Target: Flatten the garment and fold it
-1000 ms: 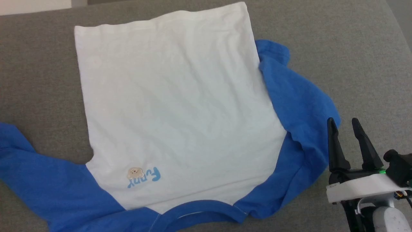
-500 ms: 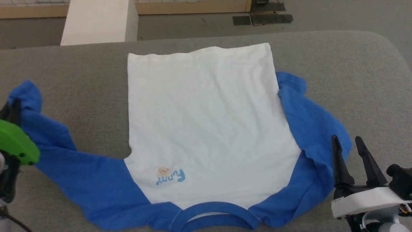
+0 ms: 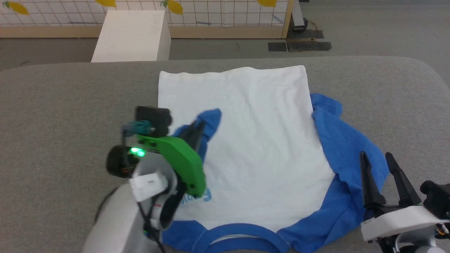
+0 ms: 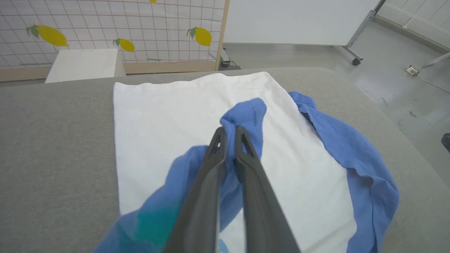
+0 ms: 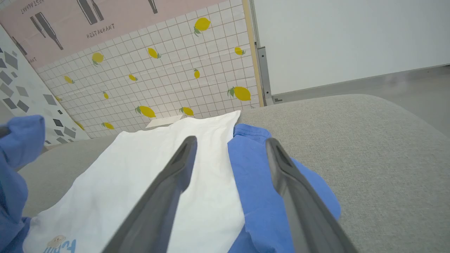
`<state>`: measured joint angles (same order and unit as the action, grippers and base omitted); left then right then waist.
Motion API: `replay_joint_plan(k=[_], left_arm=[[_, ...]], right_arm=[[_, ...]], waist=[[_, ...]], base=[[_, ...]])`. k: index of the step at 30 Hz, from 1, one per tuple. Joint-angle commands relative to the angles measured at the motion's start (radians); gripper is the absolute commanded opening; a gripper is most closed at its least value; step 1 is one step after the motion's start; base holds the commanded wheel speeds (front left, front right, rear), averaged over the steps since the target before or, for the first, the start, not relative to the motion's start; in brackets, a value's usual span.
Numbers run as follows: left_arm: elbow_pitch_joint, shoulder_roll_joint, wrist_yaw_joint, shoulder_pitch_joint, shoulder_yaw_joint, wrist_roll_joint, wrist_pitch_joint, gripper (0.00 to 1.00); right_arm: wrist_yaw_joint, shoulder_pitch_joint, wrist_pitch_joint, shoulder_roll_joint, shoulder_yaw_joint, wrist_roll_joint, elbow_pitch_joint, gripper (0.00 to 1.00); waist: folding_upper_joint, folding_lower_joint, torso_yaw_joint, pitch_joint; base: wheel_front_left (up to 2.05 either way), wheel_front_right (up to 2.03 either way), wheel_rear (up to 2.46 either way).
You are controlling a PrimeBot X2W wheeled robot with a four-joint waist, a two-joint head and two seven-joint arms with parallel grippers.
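The left jaws are clamped on a blue sleeve (image 4: pixel 246 116) of the shirt (image 3: pixel 260 140) (lifted over the white part). The right jaws stand apart at 4 o'clock.

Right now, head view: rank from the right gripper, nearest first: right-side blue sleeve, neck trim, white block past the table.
1. Right-side blue sleeve: just left of the open right gripper.
2. Neck trim: farther left, at the near edge.
3. White block: far left, beyond the table.
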<state>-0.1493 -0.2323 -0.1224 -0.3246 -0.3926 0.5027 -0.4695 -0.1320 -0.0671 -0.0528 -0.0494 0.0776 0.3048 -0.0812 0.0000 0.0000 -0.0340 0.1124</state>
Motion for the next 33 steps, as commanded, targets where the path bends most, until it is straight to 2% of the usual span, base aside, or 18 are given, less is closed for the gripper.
replay_joint_plan(k=[1,2,6,16,17,18,22,28,31,33], left_arm=[[0.029,0.026,0.013,-0.019,-0.026,-0.011,0.006,0.0],[0.077,0.054,0.021,-0.028,-0.063,-0.02,0.01,0.0],[0.233,0.109,0.046,-0.048,-0.164,-0.056,0.01,0.0],[0.548,0.17,0.111,-0.077,-0.338,-0.093,0.056,0.0],[0.569,0.173,0.115,-0.079,-0.346,-0.087,0.063,0.44],[0.582,0.174,0.12,-0.081,-0.353,-0.081,0.07,0.98],[0.605,0.179,0.157,-0.084,-0.358,-0.019,0.099,1.0],[0.51,0.178,0.197,-0.072,-0.319,0.076,0.196,1.0],[0.43,0.147,0.196,-0.048,-0.268,0.099,0.262,1.0],[0.373,0.117,0.176,-0.025,-0.225,0.105,0.308,1.0]], right_arm=[[0.001,-0.012,0.002,-0.001,-0.003,0.006,-0.005,1.0],[0.001,-0.012,0.005,-0.001,-0.005,0.007,-0.005,1.0],[0.001,-0.008,0.009,-0.001,-0.013,0.012,-0.001,1.0],[0.001,0.003,0.005,-0.001,-0.033,0.025,0.021,1.0],[0.001,0.004,0.004,-0.001,-0.034,0.025,0.022,1.0],[0.001,0.005,0.004,-0.001,-0.034,0.025,0.022,1.0],[0.001,0.004,0.009,-0.001,-0.03,0.021,0.022,1.0],[0.001,-0.001,0.026,-0.001,-0.022,0.011,0.009,1.0],[0.001,-0.001,0.034,-0.001,-0.012,0.003,-0.001,1.0],[0.001,0.003,0.04,-0.001,-0.004,-0.004,-0.008,1.0]], waist=[[0.0,0.0,-0.011,0.007],[0.0,0.0,-0.017,0.01],[0.0,0.0,-0.041,0.02],[0.0,0.0,-0.084,0.044],[0.0,0.0,-0.086,0.046],[0.0,0.0,-0.087,0.048],[0.0,0.0,-0.08,0.048],[0.0,0.0,-0.054,0.037],[0.0,0.0,-0.037,0.03],[0.0,0.0,-0.026,0.028]], base=[[0.0,0.0,0.0],[0.0,0.0,0.0],[0.0,0.0,0.0],[0.0,0.0,0.0],[0.0,0.0,0.0],[0.0,0.0,0.0],[0.0,0.0,0.0],[0.0,0.0,0.0],[0.0,0.0,0.0],[0.0,0.0,0.0]])
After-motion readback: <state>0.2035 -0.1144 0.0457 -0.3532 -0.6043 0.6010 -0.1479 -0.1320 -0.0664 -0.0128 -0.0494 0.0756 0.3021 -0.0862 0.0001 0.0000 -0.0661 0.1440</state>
